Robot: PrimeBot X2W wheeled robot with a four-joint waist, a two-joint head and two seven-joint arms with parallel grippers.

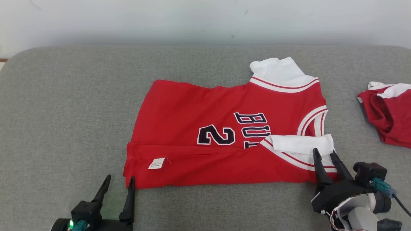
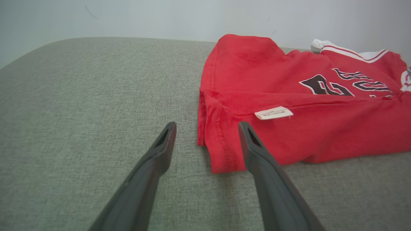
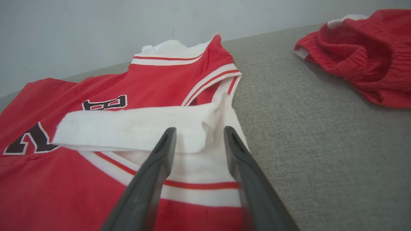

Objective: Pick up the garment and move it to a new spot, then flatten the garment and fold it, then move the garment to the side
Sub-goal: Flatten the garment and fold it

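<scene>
Mostly grey fabric surface [image 1: 64, 112], pale wall [image 1: 192, 19] behind — red jersey [image 1: 192, 106] atop.

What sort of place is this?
Probably a lab or test bench for garment folding: grey fabric-covered table against a bare pale wall, a red jersey laid out, a second red garment nearby.

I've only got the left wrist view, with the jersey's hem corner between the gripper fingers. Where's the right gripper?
Observer: The right gripper is at the jersey's other end, over the white sleeve folded onto the chest.
Operator: Closed on it?
Observer: No, jaws apart, straddling the sleeve's edge.
Operator: Anything else nearby?
Observer: Red shorts lie bunched further right, apart from the jersey.
</scene>
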